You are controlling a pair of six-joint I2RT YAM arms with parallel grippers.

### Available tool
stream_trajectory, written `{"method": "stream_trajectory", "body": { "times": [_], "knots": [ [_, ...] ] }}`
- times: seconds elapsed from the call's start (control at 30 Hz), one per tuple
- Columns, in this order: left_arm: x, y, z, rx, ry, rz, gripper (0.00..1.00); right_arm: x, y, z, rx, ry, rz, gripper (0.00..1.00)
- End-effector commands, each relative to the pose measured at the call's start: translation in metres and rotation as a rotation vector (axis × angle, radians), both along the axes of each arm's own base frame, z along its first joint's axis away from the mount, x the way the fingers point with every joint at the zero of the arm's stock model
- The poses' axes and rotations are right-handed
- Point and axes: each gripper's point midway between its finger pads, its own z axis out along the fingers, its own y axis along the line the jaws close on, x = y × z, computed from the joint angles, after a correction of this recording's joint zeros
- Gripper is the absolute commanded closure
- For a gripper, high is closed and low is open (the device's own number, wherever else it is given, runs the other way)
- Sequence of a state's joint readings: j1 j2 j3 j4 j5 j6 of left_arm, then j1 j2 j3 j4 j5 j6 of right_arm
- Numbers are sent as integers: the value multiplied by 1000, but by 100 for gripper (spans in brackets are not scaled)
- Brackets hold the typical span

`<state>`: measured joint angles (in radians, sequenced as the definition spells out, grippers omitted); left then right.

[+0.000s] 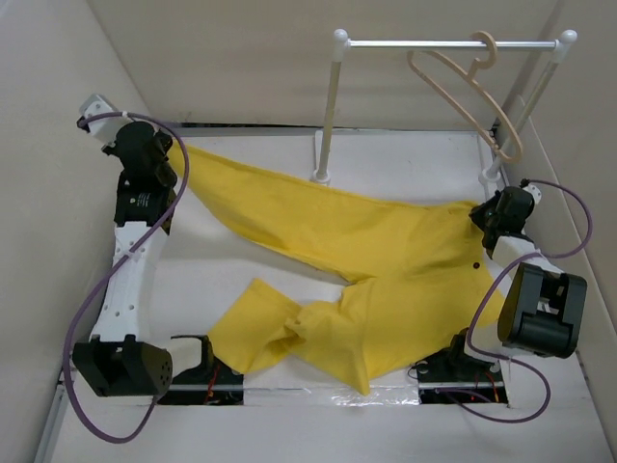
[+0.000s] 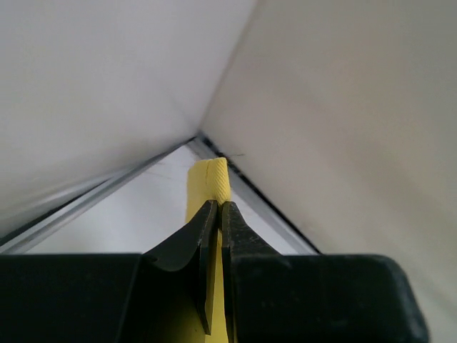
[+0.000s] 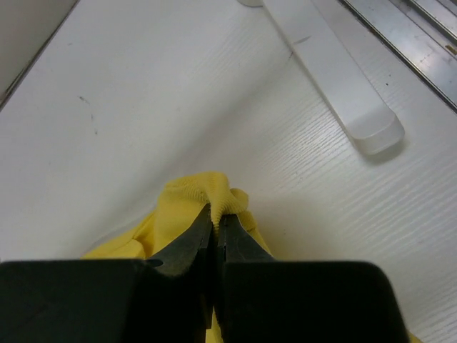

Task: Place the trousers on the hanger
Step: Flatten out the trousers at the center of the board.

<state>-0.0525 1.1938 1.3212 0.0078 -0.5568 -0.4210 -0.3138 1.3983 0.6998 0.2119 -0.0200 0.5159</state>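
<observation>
- Left wrist view, centre of the frame: the left gripper [image 2: 218,209] is pinching a thin fold of the trousers [image 2: 208,179]. Its jaws are all but closed on the cloth, and the yellow hem is poking out beyond the tips toward the corner of the walls.
- Top external view, upper left: that gripper is holding the end of one leg out near the far left corner of the table [image 1: 224,256].
- Top external view, middle: the trousers are lying spread across the table. One leg is stretching toward the upper left, while the other is lying bunched and folded over itself at the lower centre, near the arm bases.
- Right wrist view, lower centre: the right gripper [image 3: 216,214] is clamping a puckered bit of yellow cloth, its jaws nearly together with only the fabric between them.
- Top external view, right: this grip is sitting at the wide waist end of the garment.
- Top external view, upper right: the hanger [image 1: 465,92] is hanging by its hook from the white rail [image 1: 424,43], well apart from the cloth and carrying nothing.
- Progress, as I judge it: both ends are being held, but the grasping looks unfinished. Lifting the garment and draping it over the hanger is not yet done, so the task looks to be in its early part.
</observation>
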Motion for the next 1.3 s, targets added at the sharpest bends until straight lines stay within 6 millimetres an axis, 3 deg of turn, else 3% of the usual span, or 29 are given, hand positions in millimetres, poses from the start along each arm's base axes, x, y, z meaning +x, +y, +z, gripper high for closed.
{"method": "stream_trajectory", "body": {
  "times": [0.0, 0.13, 0.27, 0.4, 0.43, 0.47, 0.57, 0.63, 0.73, 0.8, 0.97, 1.0, 1.03, 1.1, 1.13, 1.2, 1.23, 1.27],
  "knots": [
    [-9, 27, -21, -71, -6, 73, 100, 16, -14, 20, -4, -88, -83, 100],
    [-15, 47, -42, -71, 37, 176, 100, 20, -26, 29, -18, -85, -141, 100],
    [-21, 64, -75, -41, 173, 293, 100, 15, -41, 46, -19, -106, -230, 100],
    [-45, 68, -84, -74, 220, 359, 100, 24, -26, 71, -46, -185, -215, 100],
    [-53, 68, -70, -83, 163, 339, 100, 24, -25, 70, -54, -176, -223, 100],
    [-55, 65, -69, -82, 153, 315, 100, 24, -29, 71, -64, -174, -244, 100],
    [-55, 61, -89, -93, 190, 294, 100, 35, -28, 55, -51, -135, -225, 100],
    [-42, 63, -117, -88, 279, 313, 100, 42, -31, 42, -36, -105, -217, 100],
    [-25, 73, -141, -62, 374, 361, 100, 48, -33, 33, -22, -104, -214, 100],
    [-11, 81, -135, -30, 377, 373, 99, 50, -40, 36, -26, -123, -232, 100],
    [40, 99, -164, -31, 460, 349, 98, 61, -51, 38, -41, -121, -255, 100],
    [50, 105, -158, -34, 454, 356, 97, 63, -52, 39, -43, -123, -257, 100],
    [60, 106, -181, -33, 513, 358, 97, 63, -52, 40, -44, -124, -257, 100],
    [74, 107, -184, -35, 535, 346, 96, 67, -52, 45, -56, -142, -243, 100],
    [81, 107, -200, -39, 567, 341, 94, 69, -53, 46, -58, -144, -240, 100],
    [91, 104, -204, -43, 563, 312, 86, 70, -51, 48, -58, -145, -227, 98],
    [96, 103, -211, -47, 573, 302, 73, 73, -50, 52, -61, -152, -217, 96],
    [99, 101, -213, -48, 577, 283, 65, 72, -47, 51, -53, -142, -203, 89]
  ]
}}
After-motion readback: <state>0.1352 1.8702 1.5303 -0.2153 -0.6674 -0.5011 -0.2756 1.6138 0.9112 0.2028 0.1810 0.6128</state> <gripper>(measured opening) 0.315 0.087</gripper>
